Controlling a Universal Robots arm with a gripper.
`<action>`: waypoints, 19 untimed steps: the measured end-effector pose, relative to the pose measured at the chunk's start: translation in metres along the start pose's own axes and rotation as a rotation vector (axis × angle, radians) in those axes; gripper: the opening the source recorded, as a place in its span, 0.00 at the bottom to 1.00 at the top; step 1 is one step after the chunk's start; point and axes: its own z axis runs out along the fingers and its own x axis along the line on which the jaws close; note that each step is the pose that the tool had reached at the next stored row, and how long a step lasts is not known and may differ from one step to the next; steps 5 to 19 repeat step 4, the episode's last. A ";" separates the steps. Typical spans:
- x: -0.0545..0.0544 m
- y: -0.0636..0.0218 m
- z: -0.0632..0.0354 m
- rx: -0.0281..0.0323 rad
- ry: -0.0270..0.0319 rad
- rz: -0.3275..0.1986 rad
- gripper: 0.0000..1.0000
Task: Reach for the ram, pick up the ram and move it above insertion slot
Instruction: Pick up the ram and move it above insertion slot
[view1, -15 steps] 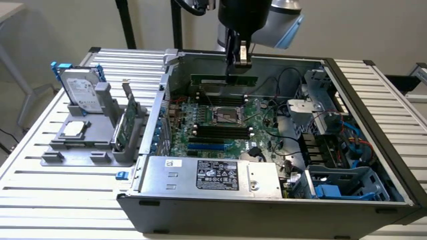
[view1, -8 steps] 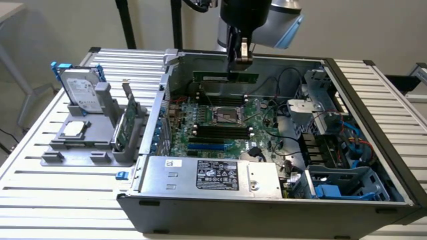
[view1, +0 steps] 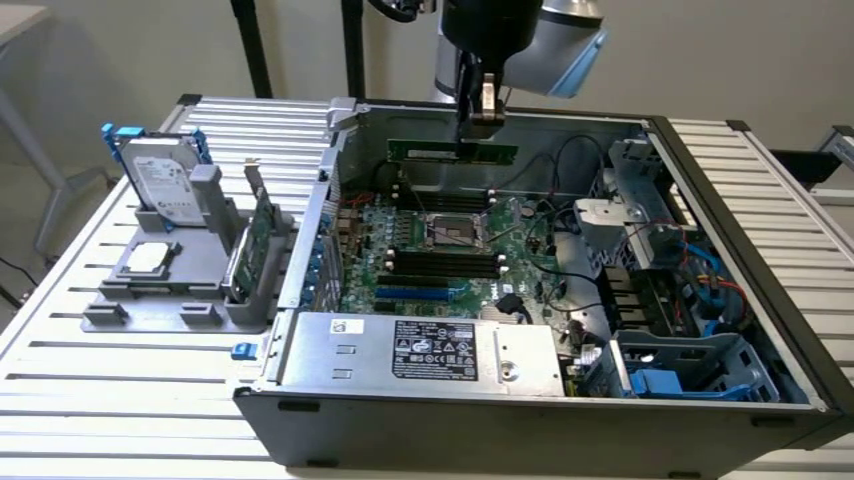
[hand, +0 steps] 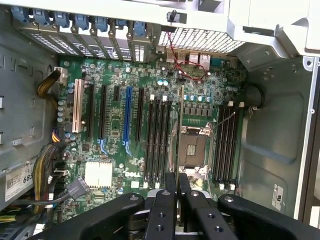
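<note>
Ram (view1: 453, 152) clamped edge-up between the gripper's (view1: 478, 128) narrow fingers, hanging level above the open computer case (view1: 747, 330), over the near memory slots of the motherboard (view1: 447, 245). Thin, long, green stick with a pale label strip along its face, held to the exterior view's right of its middle, both ends free to either side of the fingers.

Largest first: ribbed aluminium table (view1: 120, 380) of pale slats; dark grey sheet-metal case lying open on it, walls smooth and boxy; green motherboard inside, densely dotted with small parts, square metal processor socket (view1: 450, 232) at centre, black slot banks on both sides of it. Silver power supply box (view1: 420, 350) with a black-and-white label at the near edge of the case. Blue plastic drive cage (view1: 687, 375) at the exterior view's right corner, tangled with black and blue cables.

On the exterior view's left of the case, grey moulded holder (view1: 160, 300) carrying a silver hard drive (view1: 167, 185) upright and a green expansion card (view1: 260, 245) on edge, well apart from the gripper.

In the wrist view, black fingers (hand: 163, 210) close together, slim, bolted with small screws, pointing down at the long black slots (hand: 157, 140) beside the socket (hand: 192, 150). Ram itself edge-on between them and hard to make out there. Arm's upper part cut off at the exterior view's top edge.
</note>
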 end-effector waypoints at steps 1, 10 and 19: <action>0.000 0.0000 0.0000 0.0000 0.0000 0.000 0.13; 0.000 0.0000 0.0000 0.0000 0.0000 0.000 0.13; 0.000 0.0000 0.0000 0.0000 0.0000 0.000 0.13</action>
